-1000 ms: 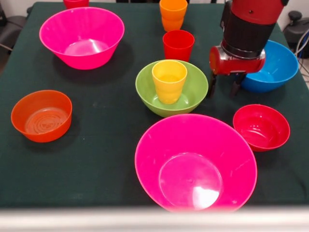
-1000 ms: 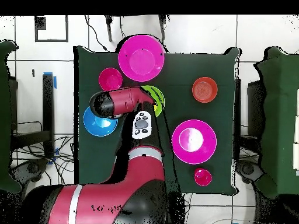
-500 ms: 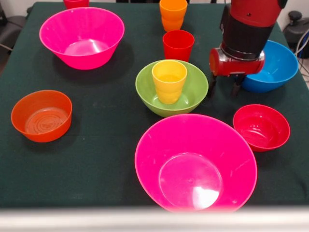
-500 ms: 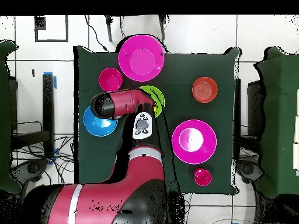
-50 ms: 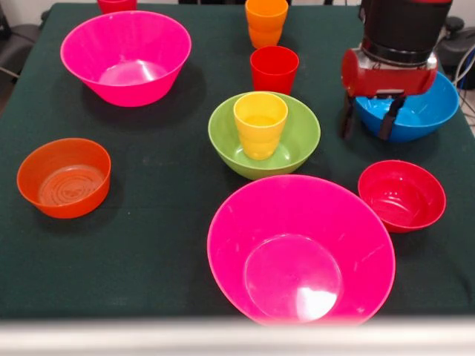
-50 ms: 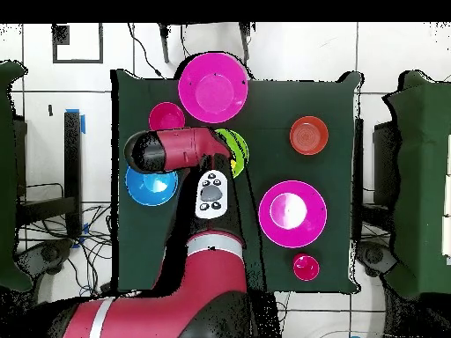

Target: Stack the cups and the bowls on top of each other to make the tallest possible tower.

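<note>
Gripper [image 5: 369, 119] empty, fingers spread apart, hanging in front of glossy blue plastic bowl [image 5: 415, 111]. Just beside it: lime-green bowl [image 5: 297, 141] holding yellow tapered cup [image 5: 260, 123]. Small red bowl [image 5: 401, 195] below it.

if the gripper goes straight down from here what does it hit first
Probably the table: the open gripper hangs fingers-down in front of the blue bowl. Depth is unclear, so it may meet the bowl's near rim.

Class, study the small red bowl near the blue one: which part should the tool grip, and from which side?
Probably the rim of the small red bowl, from straight above. It sits upright and open-mouthed, alone on the cloth; the thin wall suits one finger inside, one outside. The tool hangs open nearby.
</note>
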